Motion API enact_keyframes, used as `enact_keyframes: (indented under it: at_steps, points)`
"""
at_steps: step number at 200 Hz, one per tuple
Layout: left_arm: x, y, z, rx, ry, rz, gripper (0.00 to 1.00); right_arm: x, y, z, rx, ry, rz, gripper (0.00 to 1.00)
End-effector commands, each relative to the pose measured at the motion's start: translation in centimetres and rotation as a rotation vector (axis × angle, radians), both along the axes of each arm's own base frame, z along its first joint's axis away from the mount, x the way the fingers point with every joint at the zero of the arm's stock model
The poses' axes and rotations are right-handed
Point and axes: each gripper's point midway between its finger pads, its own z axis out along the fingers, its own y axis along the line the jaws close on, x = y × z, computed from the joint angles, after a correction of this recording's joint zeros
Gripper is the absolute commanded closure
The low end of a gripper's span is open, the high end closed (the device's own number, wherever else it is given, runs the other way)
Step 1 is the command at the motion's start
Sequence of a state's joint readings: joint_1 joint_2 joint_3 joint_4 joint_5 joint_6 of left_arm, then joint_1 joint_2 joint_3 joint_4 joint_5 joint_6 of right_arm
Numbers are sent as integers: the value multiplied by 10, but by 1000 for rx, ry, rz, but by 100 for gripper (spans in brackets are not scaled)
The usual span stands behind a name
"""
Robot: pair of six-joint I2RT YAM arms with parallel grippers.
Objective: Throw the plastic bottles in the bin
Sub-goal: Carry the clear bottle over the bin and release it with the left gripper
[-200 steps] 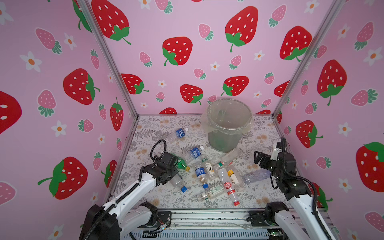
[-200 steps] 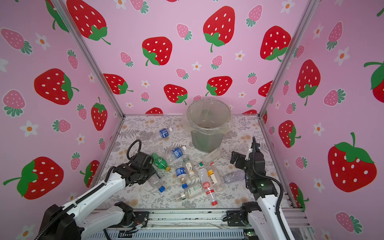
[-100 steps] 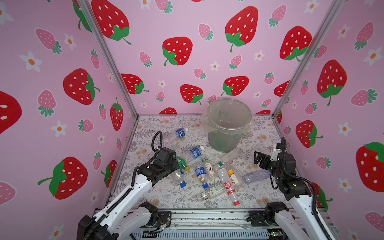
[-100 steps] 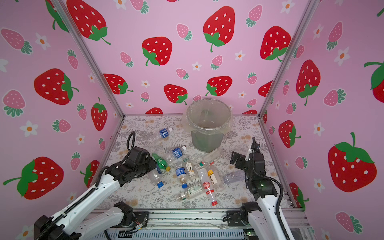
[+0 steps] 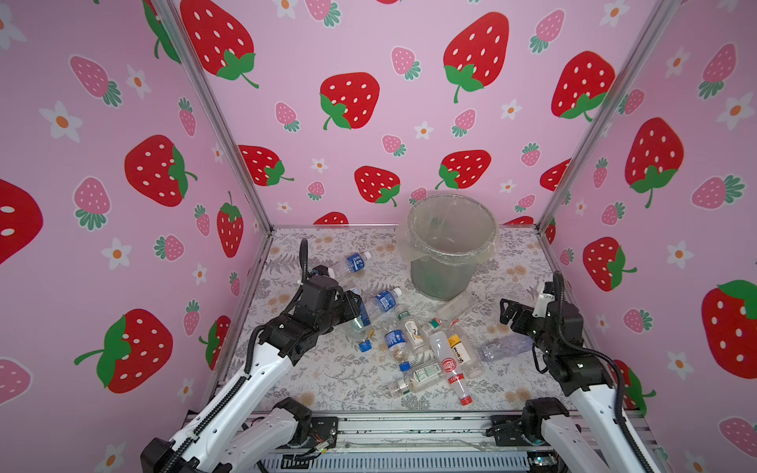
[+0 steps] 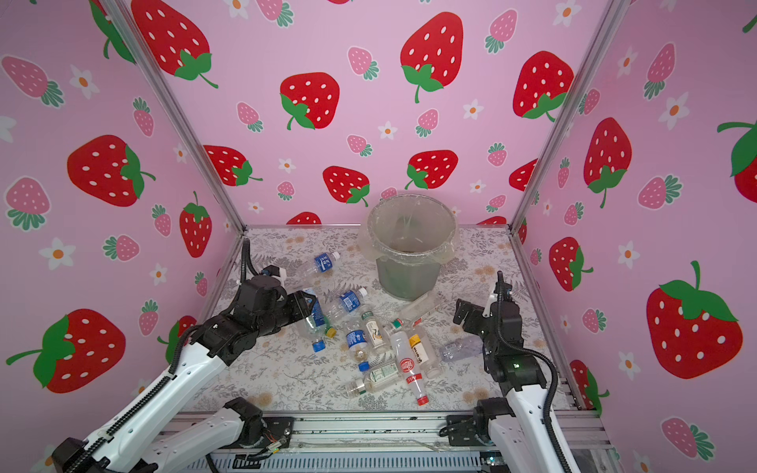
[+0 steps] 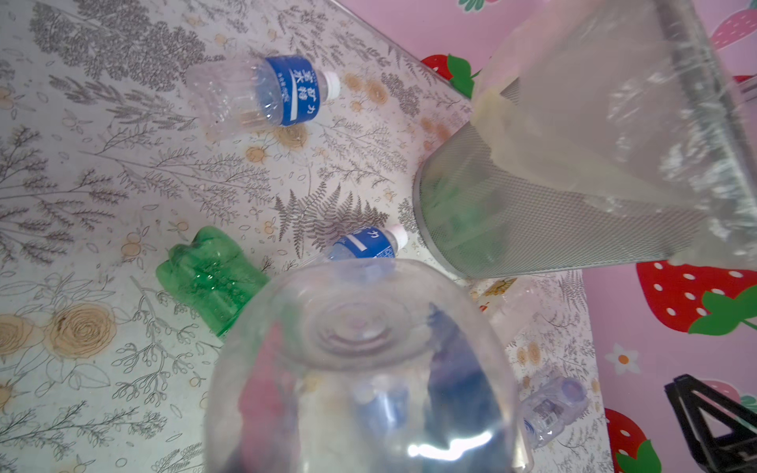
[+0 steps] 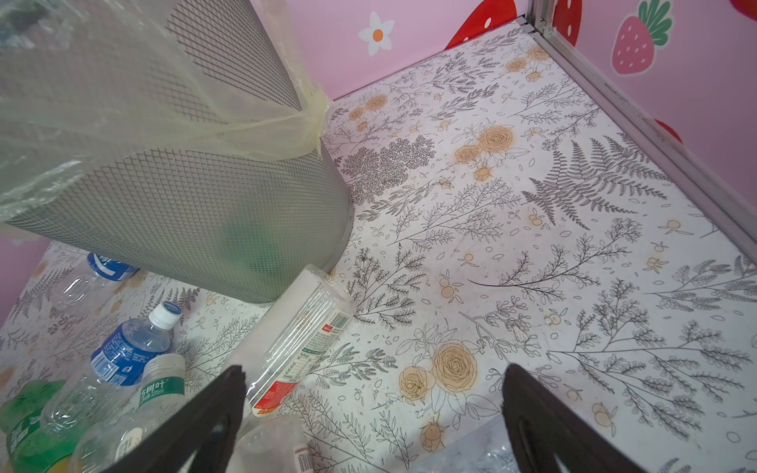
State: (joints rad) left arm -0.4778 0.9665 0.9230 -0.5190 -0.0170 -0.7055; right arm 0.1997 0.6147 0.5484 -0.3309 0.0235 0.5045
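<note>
The plastic bottles (image 5: 395, 339) lie mostly in a loose heap on the flower-printed table (image 5: 327, 385), in front of the bin and between your two arms.

Starting at your left, the left gripper (image 5: 355, 308) is clamped on a clear bottle with a blue cap (image 5: 361, 329). Its cap end points toward the front edge in both top views. Only the left wrist view shows you its round ringed base (image 7: 360, 340), so close that it fills the lower middle there and hides the fingers. That view also gives you part of a green bottle (image 7: 213, 274) lying just beside the held one. From above you get little more than a green patch and a yellow cap (image 6: 329, 331). Behind the gripper, a blue-labelled bottle (image 5: 355, 262) with a white cap lies apart from the heap.

The heap itself mixes clear bodies with blue, green, white and red labels. A red-capped bottle (image 5: 450, 364) reaches nearest the front.

The bin (image 5: 444, 282) stands upright at the back, right of centre, with a clear bag folded over its rim. The wrist views alone show its wall as fine mesh, with a green shape (image 8: 245, 245) dim behind it. A square clear bottle (image 8: 303, 340) lies just beside its foot.

At your right, the right gripper (image 5: 509, 313) has its jaws wide apart, with a crushed bottle (image 5: 506, 348) near it.
</note>
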Motion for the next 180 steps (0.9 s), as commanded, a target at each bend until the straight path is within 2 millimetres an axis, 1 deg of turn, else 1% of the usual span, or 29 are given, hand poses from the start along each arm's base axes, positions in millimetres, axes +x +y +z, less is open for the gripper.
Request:
enact_keyframes:
  at_steps: [1,27,42,55,69,94,137,156,180]
  points:
    - [10,-15,38,-3,-110,-73,50,1,1,4,6,-30,9,1]
    - [19,-27,65,22,-200,-118,50,0,1,5,5,-39,8,1]
    - [25,-28,77,29,-239,-109,50,-1,0,6,6,-43,7,1]
    - [29,-35,90,22,-286,-134,50,-1,1,6,6,-46,11,1]
    - [34,-38,100,23,-314,-143,50,-1,1,7,6,-48,14,1]
    - [42,-53,116,8,-358,-190,50,-1,1,7,8,-49,15,1]
    - [56,-88,154,-55,-477,-291,50,-2,1,7,8,-56,16,1]
    - [63,-96,169,-65,-508,-294,50,-3,1,7,9,-58,17,1]
    - [67,-106,187,-90,-561,-291,50,-3,2,8,11,-63,17,1]
